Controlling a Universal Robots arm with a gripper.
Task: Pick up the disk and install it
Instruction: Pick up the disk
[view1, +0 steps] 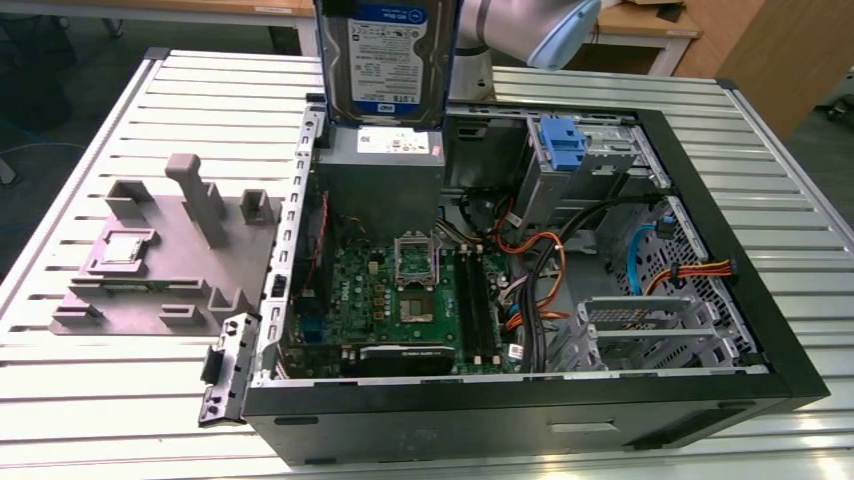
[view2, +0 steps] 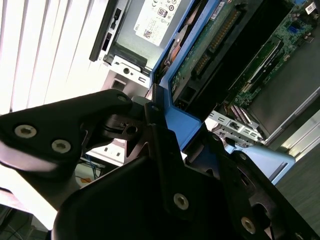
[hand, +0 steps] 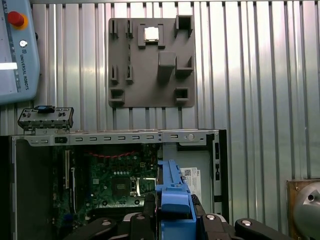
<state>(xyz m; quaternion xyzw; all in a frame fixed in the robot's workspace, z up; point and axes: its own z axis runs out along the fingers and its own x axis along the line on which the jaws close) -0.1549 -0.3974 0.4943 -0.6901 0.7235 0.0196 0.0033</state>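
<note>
The disk is a silver hard drive with a white-and-blue label in a blue carrier. In the exterior view it hangs upright above the far left corner of the open computer case, over the grey power supply. In both wrist views my gripper is shut on the disk's blue carrier edge, with a black finger on each side. The disk's green circuit-board underside faces the second wrist camera.
Inside the case lie the green motherboard, cables, and a blue-latched drive bay. A grey fixture block holding a small chip sits on the slatted metal table at the exterior view's left. A teach pendant lies nearby.
</note>
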